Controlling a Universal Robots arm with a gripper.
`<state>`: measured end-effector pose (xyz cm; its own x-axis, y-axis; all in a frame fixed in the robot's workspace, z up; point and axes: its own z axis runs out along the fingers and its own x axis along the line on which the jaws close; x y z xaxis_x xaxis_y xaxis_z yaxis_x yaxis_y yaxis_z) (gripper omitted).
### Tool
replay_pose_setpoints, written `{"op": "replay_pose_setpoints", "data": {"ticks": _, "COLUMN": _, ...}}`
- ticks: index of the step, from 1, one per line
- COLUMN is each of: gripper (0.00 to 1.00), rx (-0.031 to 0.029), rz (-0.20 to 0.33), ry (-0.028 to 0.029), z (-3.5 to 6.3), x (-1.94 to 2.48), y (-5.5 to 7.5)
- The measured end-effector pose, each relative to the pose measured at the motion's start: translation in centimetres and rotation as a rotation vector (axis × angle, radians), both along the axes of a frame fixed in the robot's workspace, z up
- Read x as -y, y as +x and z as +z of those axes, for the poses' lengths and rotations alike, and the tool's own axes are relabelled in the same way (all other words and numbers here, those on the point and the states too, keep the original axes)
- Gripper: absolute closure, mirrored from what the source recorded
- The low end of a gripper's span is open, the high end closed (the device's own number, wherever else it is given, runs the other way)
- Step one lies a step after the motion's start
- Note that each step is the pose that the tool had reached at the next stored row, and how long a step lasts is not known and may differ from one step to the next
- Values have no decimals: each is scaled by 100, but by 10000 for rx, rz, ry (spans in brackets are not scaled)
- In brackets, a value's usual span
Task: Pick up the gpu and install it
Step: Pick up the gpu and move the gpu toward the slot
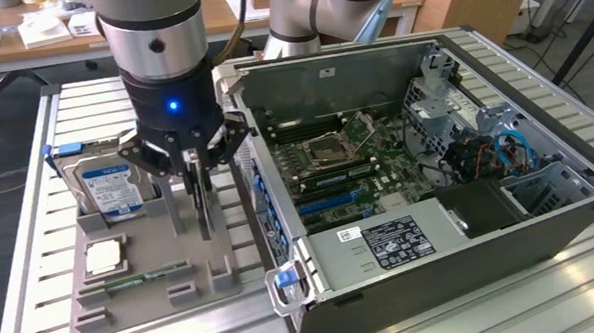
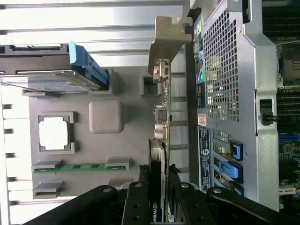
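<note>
The gpu (image 1: 205, 209) hangs upright above the grey fixture tray (image 1: 163, 255), next to the open computer case (image 1: 408, 163). My gripper (image 1: 195, 170) reaches down from above, and its two black fingers (image 2: 137, 201) press on either side of the card's upper part. In the wrist view the gpu (image 2: 160, 122) is seen edge on, with its silvery bracket (image 2: 165, 44) at the end away from the fingers. The card's lower edge is clear of the tray surface.
The tray carries a hard drive with a blue-white label (image 1: 113, 186), a square processor (image 1: 104, 257) and a green memory stick (image 1: 137, 278). The case lies open with its motherboard (image 1: 330, 163) exposed, and its rear panel (image 2: 225, 70) is close beside the card.
</note>
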<state>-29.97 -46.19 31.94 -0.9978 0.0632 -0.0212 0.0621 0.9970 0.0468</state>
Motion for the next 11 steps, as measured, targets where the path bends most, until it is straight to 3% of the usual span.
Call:
{"op": "replay_pose_setpoints", "data": {"ticks": 3, "gripper": 74, "rx": 0, "rz": 130, "ry": 0, "z": 79, "x": 0, "y": 0}}
{"op": "replay_pose_setpoints", "data": {"ticks": 5, "gripper": 74, "rx": -1, "rz": 202, "ry": 0, "z": 245, "x": 0, "y": 0}}
{"op": "replay_pose_setpoints", "data": {"ticks": 11, "gripper": 74, "rx": 0, "rz": 221, "ry": 1, "z": 437, "x": 0, "y": 0}}
